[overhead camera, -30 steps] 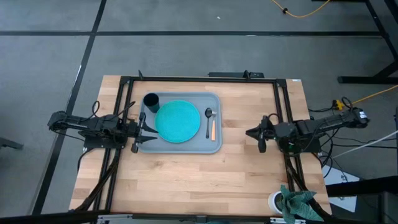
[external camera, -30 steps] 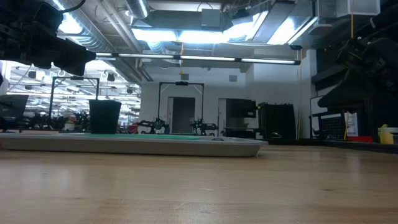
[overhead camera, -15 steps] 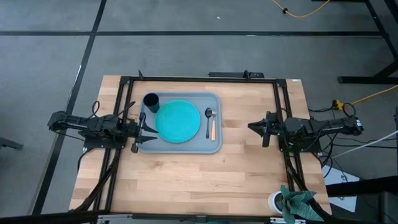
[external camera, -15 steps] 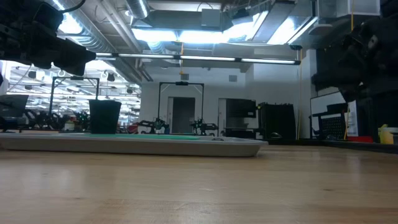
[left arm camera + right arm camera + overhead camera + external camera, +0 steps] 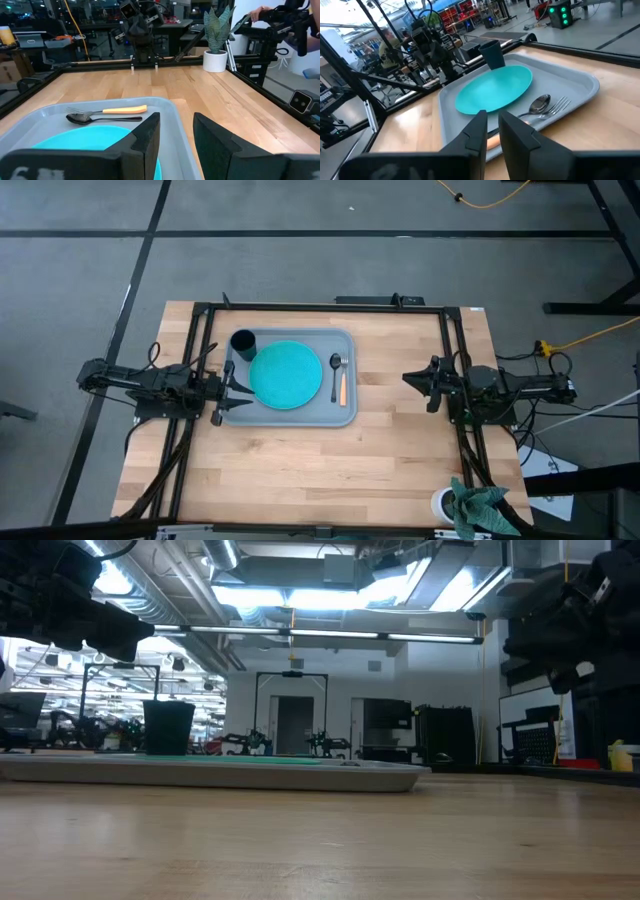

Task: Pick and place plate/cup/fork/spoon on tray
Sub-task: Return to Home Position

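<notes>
The grey-blue tray (image 5: 290, 418) lies on the table's far left half. On it lie the teal plate (image 5: 286, 374), the dark cup (image 5: 242, 342) standing at its far left corner, and the dark spoon (image 5: 336, 368) and orange-handled fork (image 5: 343, 387) side by side at its right. My left gripper (image 5: 230, 385) hovers at the tray's left rim, open and empty (image 5: 176, 131). My right gripper (image 5: 412, 378) is right of the tray, slightly open and empty (image 5: 493, 125).
A white pot with a green plant (image 5: 470, 505) stands at the table's near right corner and also shows in the left wrist view (image 5: 216, 45). A black frame (image 5: 330, 305) runs round the table's far, left and right sides. Bare wood (image 5: 320, 470) lies near the tray's front.
My right gripper has drawn back toward the table's right edge and a little toward the far edge, and has risen in the low view. The things on the tray have stayed where they were.
</notes>
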You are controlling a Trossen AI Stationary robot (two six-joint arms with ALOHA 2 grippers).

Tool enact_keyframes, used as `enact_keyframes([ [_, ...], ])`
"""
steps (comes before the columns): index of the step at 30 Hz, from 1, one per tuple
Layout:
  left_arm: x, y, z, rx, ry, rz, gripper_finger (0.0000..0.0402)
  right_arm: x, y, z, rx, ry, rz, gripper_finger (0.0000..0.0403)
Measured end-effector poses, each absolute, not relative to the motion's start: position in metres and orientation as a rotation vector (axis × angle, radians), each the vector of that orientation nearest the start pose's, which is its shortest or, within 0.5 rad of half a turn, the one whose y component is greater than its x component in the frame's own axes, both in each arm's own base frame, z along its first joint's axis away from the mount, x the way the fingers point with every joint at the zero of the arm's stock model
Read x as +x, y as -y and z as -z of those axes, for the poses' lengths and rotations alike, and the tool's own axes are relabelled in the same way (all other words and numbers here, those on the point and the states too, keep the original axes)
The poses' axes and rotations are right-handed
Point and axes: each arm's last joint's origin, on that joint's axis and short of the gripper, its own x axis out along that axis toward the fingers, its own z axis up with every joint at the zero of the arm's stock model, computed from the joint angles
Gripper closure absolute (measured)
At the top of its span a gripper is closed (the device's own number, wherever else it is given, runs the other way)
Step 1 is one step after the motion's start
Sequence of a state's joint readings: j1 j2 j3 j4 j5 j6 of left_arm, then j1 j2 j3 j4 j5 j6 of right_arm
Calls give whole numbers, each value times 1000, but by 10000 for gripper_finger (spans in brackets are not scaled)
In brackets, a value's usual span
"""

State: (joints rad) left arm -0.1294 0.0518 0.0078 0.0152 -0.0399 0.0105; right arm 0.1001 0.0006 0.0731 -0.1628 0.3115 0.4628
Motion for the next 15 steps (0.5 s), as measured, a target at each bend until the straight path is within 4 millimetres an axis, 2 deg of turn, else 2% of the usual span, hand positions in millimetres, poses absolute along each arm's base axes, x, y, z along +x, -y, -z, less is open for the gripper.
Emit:
enact_keyframes([
  [15,100,12,-163,13,-29,89,291,92,0,-173,443,-32,227,350],
])
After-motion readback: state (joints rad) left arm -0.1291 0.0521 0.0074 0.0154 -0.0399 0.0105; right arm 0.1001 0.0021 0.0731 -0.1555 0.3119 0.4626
